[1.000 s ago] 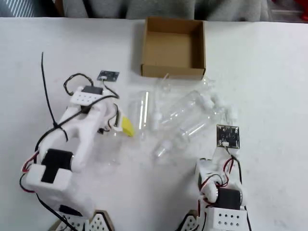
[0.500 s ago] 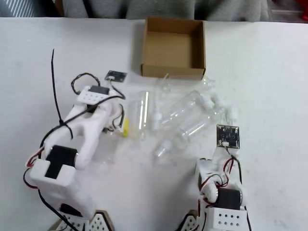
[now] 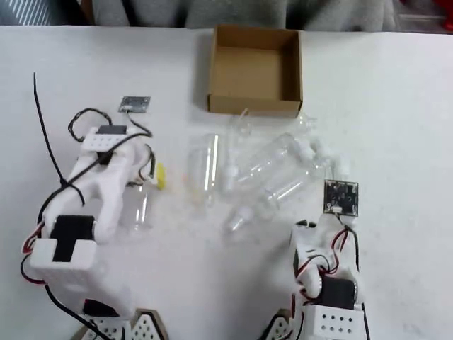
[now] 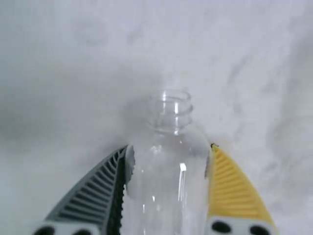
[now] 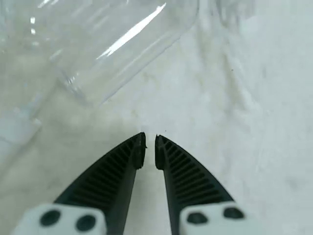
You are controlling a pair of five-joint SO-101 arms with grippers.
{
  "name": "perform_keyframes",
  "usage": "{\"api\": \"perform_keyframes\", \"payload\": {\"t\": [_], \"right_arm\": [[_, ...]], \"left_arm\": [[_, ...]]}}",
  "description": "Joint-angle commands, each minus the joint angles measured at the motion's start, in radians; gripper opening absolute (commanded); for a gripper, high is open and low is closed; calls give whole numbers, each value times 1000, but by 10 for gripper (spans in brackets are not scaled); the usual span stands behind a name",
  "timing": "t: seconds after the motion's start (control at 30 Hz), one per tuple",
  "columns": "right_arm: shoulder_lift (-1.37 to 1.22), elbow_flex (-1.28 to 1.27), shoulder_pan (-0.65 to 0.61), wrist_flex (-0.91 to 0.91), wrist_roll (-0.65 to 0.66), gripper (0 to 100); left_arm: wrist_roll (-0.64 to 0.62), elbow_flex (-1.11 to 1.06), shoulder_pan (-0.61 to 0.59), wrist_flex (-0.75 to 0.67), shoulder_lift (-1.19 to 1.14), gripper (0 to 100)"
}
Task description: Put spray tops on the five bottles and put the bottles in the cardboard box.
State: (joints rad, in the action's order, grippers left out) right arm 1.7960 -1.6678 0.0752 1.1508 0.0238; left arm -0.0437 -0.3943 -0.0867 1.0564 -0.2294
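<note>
The left pincer point(image 4: 169, 148) pinches a clear bottle point(image 4: 171, 112) by its shoulders, grey finger on one side and yellow on the other. The threaded neck is bare and carries no spray top. From above, we see this bottle point(image 3: 139, 207) toward the counter's point(image 3: 396, 106) left side, well apart from the others, with the left arm point(image 3: 92, 191) over it.

The right pincer point(image 5: 147, 146) is pressed almost together near the counter's near edge, with a thin slit between its tips and nothing in it. Just ahead of it lies another bottle point(image 5: 122, 44) on its side.

The cardboard box point(image 3: 253, 105) stands open at the middle of the far edge, and we see nothing inside it. Between the box and the right arm point(image 3: 325, 283), the remaining bottles point(image 3: 272, 166) lie jumbled in the middle of the counter with small white pieces among them. We take these pieces for spray tops, though we cannot sort them one by one or count them.

As we judge it, the job has hardly begun: no bottle is boxed, the held one still needs its top, and the heap shows none clearly capped.
</note>
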Motion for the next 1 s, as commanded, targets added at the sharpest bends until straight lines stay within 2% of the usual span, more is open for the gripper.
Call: {"api": "perform_keyframes", "payload": {"t": [0.0, 0.07, 0.2, 0.3, 0.37, 0.63, 0.83, 0.97], "right_arm": [[8, -18, 21, -163, 11, 22], [8, -15, 25, -246, 120, 22], [5, -2, 25, -383, 462, 19], [2, 58, 12, -355, 686, 17], [2, 117, -38, -289, 778, 17], [-73, 341, -188, -94, 792, 19], [-486, 543, -209, -39, 853, 21], [-743, 732, -216, 94, 941, 21]], "left_arm": [[12, -3, -45, -23, 18, 65], [12, -3, -68, -25, 18, 65], [12, -3, -93, -26, 18, 65], [58, -3, -93, -23, 19, 65], [103, -3, -84, -23, 19, 64], [120, -3, -58, -23, 19, 64], [120, -3, -56, -23, 19, 64], [164, -5, -53, -21, 21, 62]]}}
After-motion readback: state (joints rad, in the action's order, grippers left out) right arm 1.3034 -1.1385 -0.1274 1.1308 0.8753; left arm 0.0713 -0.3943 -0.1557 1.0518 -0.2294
